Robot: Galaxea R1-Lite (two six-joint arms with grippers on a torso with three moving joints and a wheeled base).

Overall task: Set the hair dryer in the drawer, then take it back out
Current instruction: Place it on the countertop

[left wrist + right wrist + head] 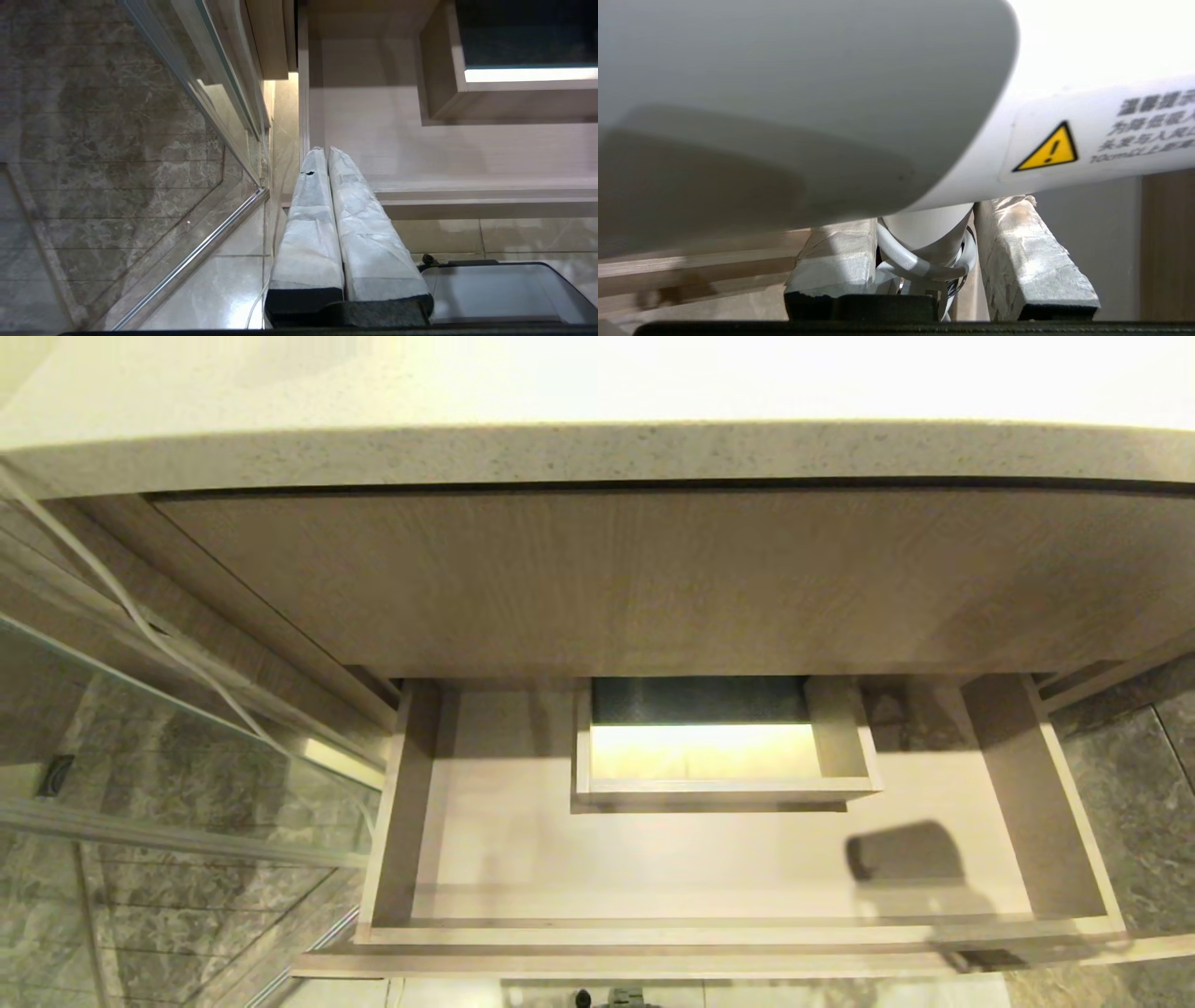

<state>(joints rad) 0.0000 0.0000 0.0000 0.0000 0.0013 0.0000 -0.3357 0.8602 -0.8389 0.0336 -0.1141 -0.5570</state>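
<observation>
We've got the hair dryer [831, 93] clamped at its handle in the right claw [924, 261], barrel crosswise, w/ the open drawer [653, 859] below; left claw [329, 186] closed, empty.

My head camera looks steeply down past the counter [597, 453] edge into the open drawer [709, 868], fairly close. My left wrist camera looks along its closed fingers [322, 205] from low by the floor, sharing that drawer's left end and boxed cut-out [509, 98]. My right wrist camera sits pressed up against the dryer [822, 107], which nearly fills it.
</observation>
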